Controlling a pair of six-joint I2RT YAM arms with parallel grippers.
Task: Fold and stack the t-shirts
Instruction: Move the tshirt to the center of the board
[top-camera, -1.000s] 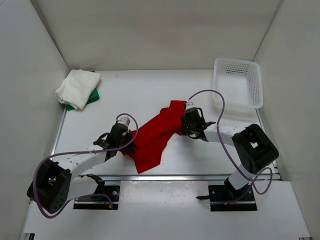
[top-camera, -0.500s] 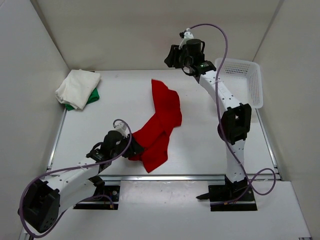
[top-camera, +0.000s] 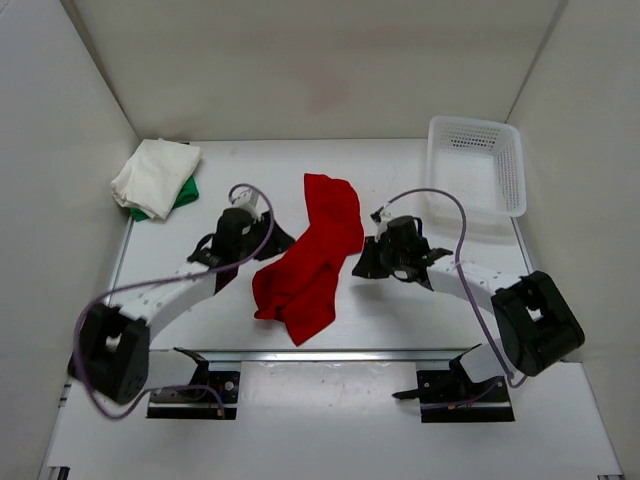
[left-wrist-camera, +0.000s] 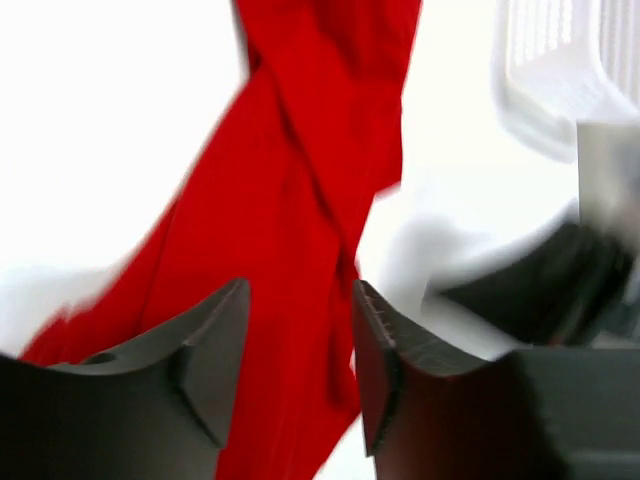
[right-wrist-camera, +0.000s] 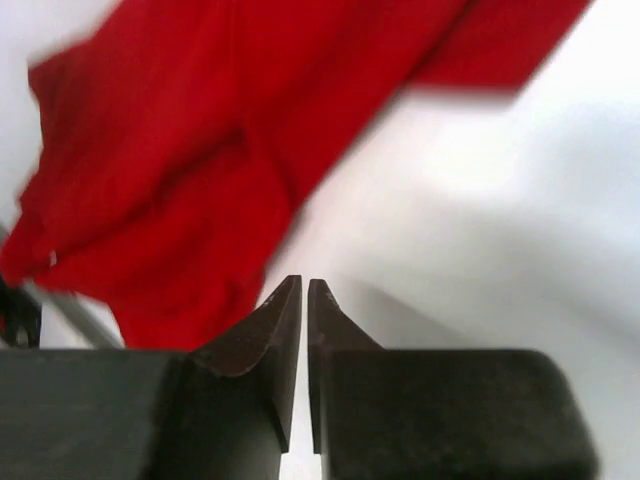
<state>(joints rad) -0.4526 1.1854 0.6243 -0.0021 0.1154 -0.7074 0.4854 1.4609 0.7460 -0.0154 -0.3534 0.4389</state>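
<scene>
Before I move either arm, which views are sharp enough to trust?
Top external: sharp and evenly lit, red t-shirt clear. Left wrist: motion-smeared, table blown out white, mesh basket blurred. Right wrist: the shirt soft and streaked, only its own jaws crisp.

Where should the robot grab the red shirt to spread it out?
Probably its far end, from the left. The red shirt lies bunched in a long slanted strip, and that end looks flattest and easiest to pinch. The left end effector sits on that side; the right end effector could take the near end.
</scene>
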